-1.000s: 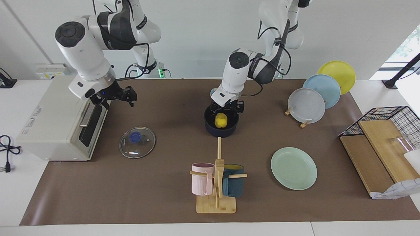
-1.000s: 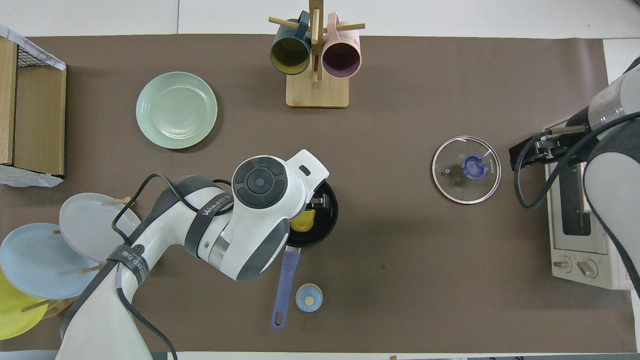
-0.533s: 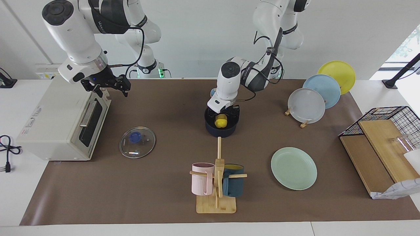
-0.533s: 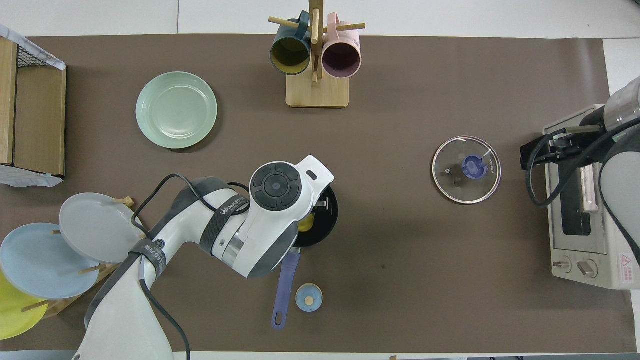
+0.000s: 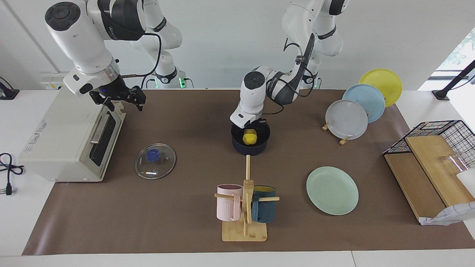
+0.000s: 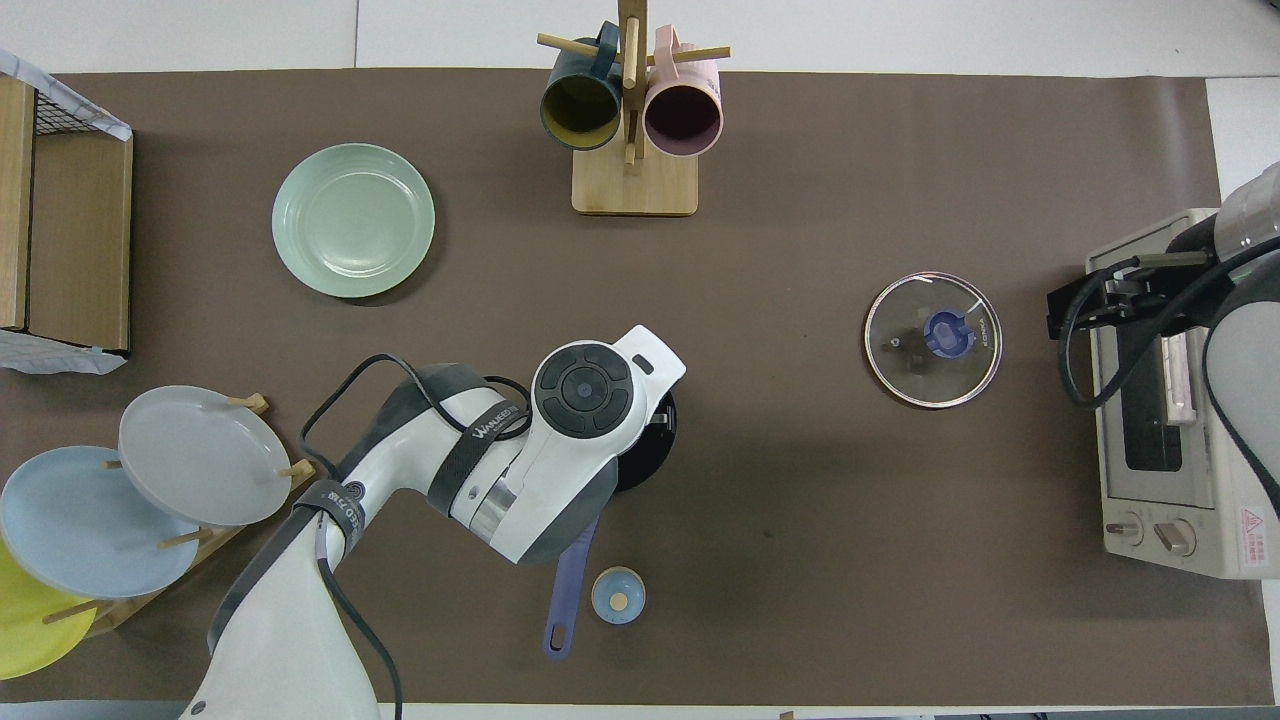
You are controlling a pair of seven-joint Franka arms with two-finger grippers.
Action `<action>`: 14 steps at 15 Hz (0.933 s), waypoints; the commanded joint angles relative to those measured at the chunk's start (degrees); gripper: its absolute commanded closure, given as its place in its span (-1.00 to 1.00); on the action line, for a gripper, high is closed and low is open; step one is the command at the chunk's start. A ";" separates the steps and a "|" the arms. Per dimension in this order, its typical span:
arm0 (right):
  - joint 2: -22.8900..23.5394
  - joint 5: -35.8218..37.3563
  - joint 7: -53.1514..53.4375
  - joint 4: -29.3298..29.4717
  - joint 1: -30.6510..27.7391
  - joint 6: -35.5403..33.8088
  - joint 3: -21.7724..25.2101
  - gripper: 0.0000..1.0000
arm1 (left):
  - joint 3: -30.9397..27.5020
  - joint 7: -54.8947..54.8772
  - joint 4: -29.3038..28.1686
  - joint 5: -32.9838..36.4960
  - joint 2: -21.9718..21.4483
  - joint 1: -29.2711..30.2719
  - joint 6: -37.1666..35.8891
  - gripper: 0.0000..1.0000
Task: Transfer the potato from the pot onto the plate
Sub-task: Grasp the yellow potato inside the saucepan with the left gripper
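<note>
The yellow potato (image 5: 249, 137) lies in the navy pot (image 5: 251, 147) at the table's middle. In the overhead view the left arm hides the potato, and only the pot's rim (image 6: 657, 455) and its blue handle (image 6: 566, 585) show. My left gripper (image 5: 251, 129) is lowered into the pot's mouth right over the potato, open, with its fingers astride the potato's top. The mint-green plate (image 5: 332, 190) lies bare, farther from the robots than the pot and toward the left arm's end; it also shows in the overhead view (image 6: 353, 220). My right gripper (image 5: 118, 98) waits, open and empty, over the toaster oven's top edge.
A glass lid (image 5: 155, 161) lies next to the toaster oven (image 5: 63, 141). A mug rack (image 5: 245, 207) stands farther out than the pot. Grey, blue and yellow plates lean in a rack (image 5: 347, 119). A wire basket (image 5: 438, 141) stands at the left arm's end. A small blue round thing (image 6: 618, 595) lies by the pot's handle.
My left gripper has come down from above the pot into its mouth, onto the potato. My right arm has hardly moved and is still over the toaster oven.
</note>
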State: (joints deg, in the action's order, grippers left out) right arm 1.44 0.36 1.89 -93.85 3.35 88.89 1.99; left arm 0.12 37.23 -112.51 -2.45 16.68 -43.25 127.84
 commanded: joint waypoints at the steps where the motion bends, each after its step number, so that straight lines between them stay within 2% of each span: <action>1: -1.00 -0.27 1.09 -1.34 -2.99 1.20 -3.12 -1.00 | -1.09 1.44 -1.31 1.48 -0.42 -1.40 1.80 -1.00; 3: -0.92 -0.27 1.09 -1.16 -3.18 1.20 -3.31 -1.00 | -1.09 1.44 -1.49 1.48 -0.42 -1.40 1.71 -1.00; 4: -0.92 -0.27 1.09 -1.25 -3.09 1.20 -3.31 -1.00 | -1.09 1.44 -1.75 1.48 -0.42 -1.40 1.80 -0.84; 6: -1.01 -0.27 1.09 -1.25 -3.18 1.29 -3.22 -1.00 | -1.09 1.27 -1.75 1.57 -0.42 -1.22 1.80 -0.21; 7: -1.01 -0.44 1.01 -1.25 -3.00 1.29 -2.96 -1.00 | -1.09 1.18 -1.75 1.83 -0.42 -0.96 1.98 0.26; 8: -1.01 -0.44 1.01 -1.25 -3.00 1.20 -2.96 -1.00 | -1.09 0.74 -1.75 1.92 -0.42 -0.70 2.06 0.82; 9: -1.01 -0.44 1.09 -1.25 -3.00 1.29 -2.96 -1.00 | -1.09 0.56 -1.75 1.92 -0.42 -0.52 2.06 1.00; 14: -1.00 -1.06 1.18 -0.90 -4.14 2.78 -2.43 -1.00 | -1.09 0.47 -1.40 1.92 -0.51 -0.43 1.98 1.00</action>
State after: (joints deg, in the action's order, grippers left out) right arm 1.44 0.34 1.93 -93.85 0.71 89.94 0.00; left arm -0.35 37.28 -112.92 -1.84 16.62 -43.25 128.46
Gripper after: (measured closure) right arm 0.000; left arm 0.361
